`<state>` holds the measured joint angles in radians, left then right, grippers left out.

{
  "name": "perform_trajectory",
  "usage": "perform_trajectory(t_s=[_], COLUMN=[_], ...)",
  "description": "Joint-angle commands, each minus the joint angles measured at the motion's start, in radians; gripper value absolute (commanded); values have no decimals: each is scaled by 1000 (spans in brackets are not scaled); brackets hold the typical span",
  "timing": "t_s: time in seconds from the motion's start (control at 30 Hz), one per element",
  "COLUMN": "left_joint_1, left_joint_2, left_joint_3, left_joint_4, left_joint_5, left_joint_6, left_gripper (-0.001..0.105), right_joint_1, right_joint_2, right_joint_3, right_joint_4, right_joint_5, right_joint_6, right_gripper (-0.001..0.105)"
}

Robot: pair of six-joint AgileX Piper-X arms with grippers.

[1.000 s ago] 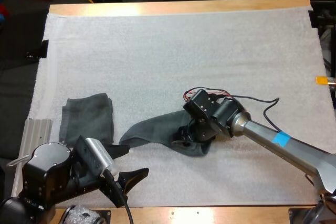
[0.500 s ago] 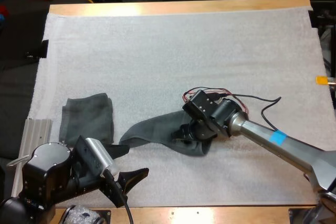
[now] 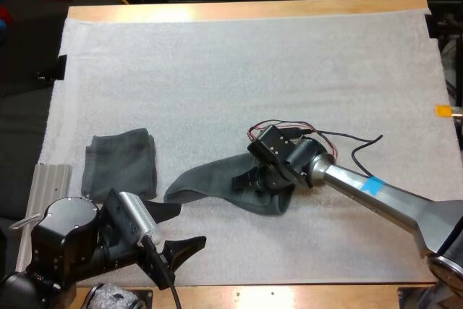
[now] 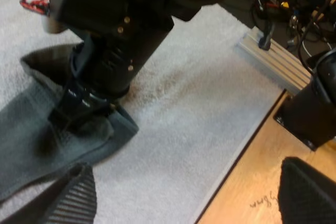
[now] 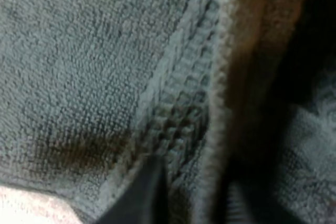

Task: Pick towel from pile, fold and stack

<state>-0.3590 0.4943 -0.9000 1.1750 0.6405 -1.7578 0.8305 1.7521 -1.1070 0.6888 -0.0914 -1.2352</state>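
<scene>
Wooden table [image 3: 246,11], white mat [image 3: 246,70] covering it, folded towel [image 3: 119,162] near left, crumpled towel [image 3: 206,182] near centre, both on mat

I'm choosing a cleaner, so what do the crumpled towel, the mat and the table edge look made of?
The crumpled towel: looped terry cloth, likely cotton, matte grey-green, with a ribbed woven hem. The mat: white, soft, nubbly textile or foam; hard to tell which. The table: light wood or veneer, smooth with a slight sheen.
</scene>
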Motion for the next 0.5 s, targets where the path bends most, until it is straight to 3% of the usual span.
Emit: perform_trajectory(t_s=[0.0, 0.03, 0.23, 0.47], left_joint_1=[-3, -3, -3, -3], left_joint_2=[-3, -3, -3, -3], left_joint_3=[-4, -4, -4, -4], left_joint_4=[9, 10, 19, 19], left_joint_5=[8, 8, 8, 8], left_joint_6=[-10, -10, -10, -10], left_gripper=[69, 69, 69, 69], right_joint_1=[-2, -2, -2, -2], right_joint_2=[-10, -12, -86, -225], right_joint_3=[-4, -4, -27, -136], right_joint_4=[-3, -3, -3, -4], right_joint_5=[6, 6, 48, 157], right_joint_6=[6, 6, -50, -153], right_gripper=[4, 0, 0, 0])
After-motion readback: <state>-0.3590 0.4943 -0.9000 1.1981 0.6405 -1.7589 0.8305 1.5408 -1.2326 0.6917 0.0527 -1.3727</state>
